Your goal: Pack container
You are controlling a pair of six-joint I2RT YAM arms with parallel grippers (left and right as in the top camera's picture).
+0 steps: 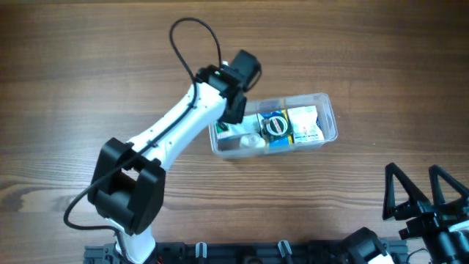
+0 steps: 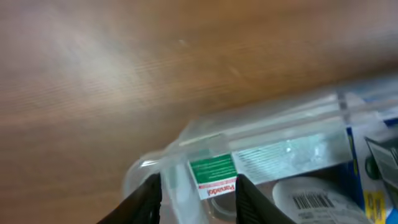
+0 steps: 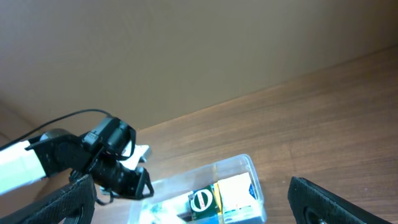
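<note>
The clear plastic container [image 1: 332,117] lies at the table's centre right, with several small packs in it: a green pack with a round logo [image 1: 276,126], a white and blue box [image 1: 306,123] and a white box with a green label [image 2: 214,174]. My left gripper [image 1: 233,112] hangs over the container's left end. In the left wrist view its fingers [image 2: 198,200] are apart, straddling the container's corner wall [image 2: 273,124] and the green-labelled box. My right gripper [image 1: 425,192] is open and empty near the front right edge, far from the container [image 3: 245,165].
The wooden table [image 1: 73,88] surrounds the container. A black cable [image 1: 192,33] loops up from the left arm. The arm bases stand at the front edge [image 1: 124,209]. A white round item with a barcode [image 2: 311,198] lies inside the container.
</note>
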